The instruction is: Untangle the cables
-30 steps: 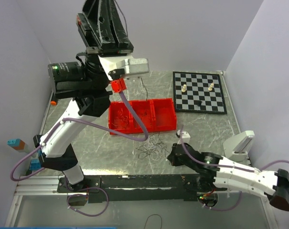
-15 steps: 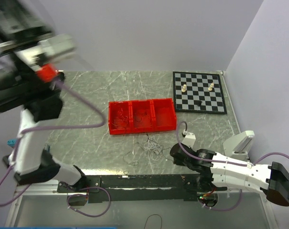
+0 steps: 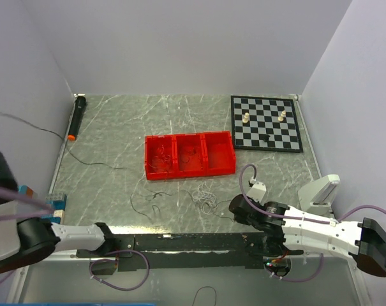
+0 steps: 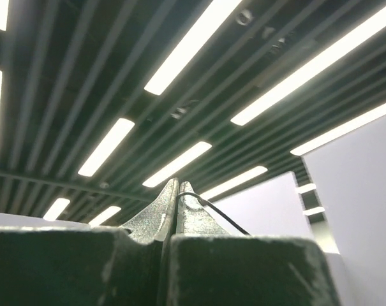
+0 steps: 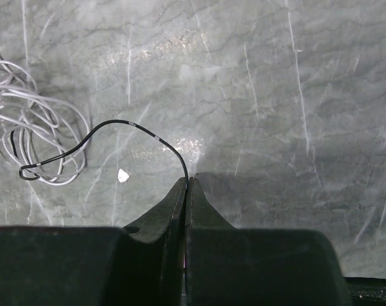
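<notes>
The cables are thin white and black wires. A loose white bundle [image 3: 207, 197] lies in front of the red tray and also shows in the right wrist view [image 5: 27, 121]. My right gripper [image 3: 233, 206] sits low beside it, shut [image 5: 187, 182] on a black wire [image 5: 135, 126] that loops back to the bundle. My left gripper [image 4: 177, 186] points at the ceiling, shut on another black wire [image 4: 212, 213]. It is beyond the left edge of the top view. That wire [image 3: 33, 127] stretches from there down to the table. Another black piece [image 3: 155, 194] lies left of the bundle.
A red three-compartment tray [image 3: 189, 153] stands mid-table with wire bits inside. A chessboard [image 3: 266, 122] with a few pieces is at the back right. A black marker [image 3: 76, 118] lies at the back left. Blue blocks [image 3: 55, 203] sit at the left edge, a white holder [image 3: 320, 190] at the right.
My left arm has swung from above the tray up and out to the left, drawing a black wire out of the bundle. The right gripper has stayed shut beside the bundle.
</notes>
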### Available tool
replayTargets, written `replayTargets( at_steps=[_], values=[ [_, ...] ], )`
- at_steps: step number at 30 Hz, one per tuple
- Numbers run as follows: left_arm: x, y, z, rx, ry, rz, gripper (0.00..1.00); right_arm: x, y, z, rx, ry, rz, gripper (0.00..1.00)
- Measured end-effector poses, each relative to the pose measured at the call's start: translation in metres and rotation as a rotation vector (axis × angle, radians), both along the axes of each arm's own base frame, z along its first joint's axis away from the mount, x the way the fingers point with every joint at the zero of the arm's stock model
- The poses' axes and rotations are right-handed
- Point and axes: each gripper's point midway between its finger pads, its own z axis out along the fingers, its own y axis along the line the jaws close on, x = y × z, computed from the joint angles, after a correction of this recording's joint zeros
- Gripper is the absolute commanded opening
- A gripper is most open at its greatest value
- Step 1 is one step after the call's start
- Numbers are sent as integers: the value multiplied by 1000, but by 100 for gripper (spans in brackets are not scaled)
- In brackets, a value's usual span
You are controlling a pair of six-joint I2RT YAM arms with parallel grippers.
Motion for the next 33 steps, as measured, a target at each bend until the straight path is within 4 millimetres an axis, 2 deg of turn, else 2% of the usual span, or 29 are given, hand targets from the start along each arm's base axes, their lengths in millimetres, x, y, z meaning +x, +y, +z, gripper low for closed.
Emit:
replayTargets(
  at_steps=[2, 4, 11, 15, 17, 19, 21, 23, 26, 27, 30, 33],
  values=[
    [1, 7, -6, 7, 35, -23, 2, -1, 0, -1, 3, 6, -8, 0],
    [1, 22, -13, -14, 67, -68, 2, -1, 0, -1, 9, 10, -15, 0],
    [-6, 88, -43, -109, 128, -128, 2, -5, -1, -4, 19, 32, -35, 0],
    [-10, 125, -38, -215, 69, -205, 2, -7, -1, -6, 32, 40, -44, 0],
    [-7, 136, -35, -259, 48, -250, 2, -8, -2, -6, 36, 41, -49, 0],
    [2, 138, -37, -278, 46, -299, 2, -8, -3, -5, 36, 35, -47, 0],
    [14, 123, -41, -244, 76, -334, 2, -5, -3, -1, 30, 10, -26, 9],
    [27, 91, -47, -165, 132, -352, 2, 0, -1, 7, 33, -32, 13, 21],
    [43, 32, -53, -28, 211, -348, 2, 14, 16, 43, 91, -147, 102, 32],
    [48, 13, -54, 17, 233, -343, 2, 18, 23, 57, 116, -189, 135, 32],
    [59, -52, -55, 160, 286, -326, 2, 32, 44, 104, 188, -322, 215, 17],
    [68, -102, -57, 258, 318, -314, 2, 41, 53, 137, 217, -407, 244, 5]
  ],
)
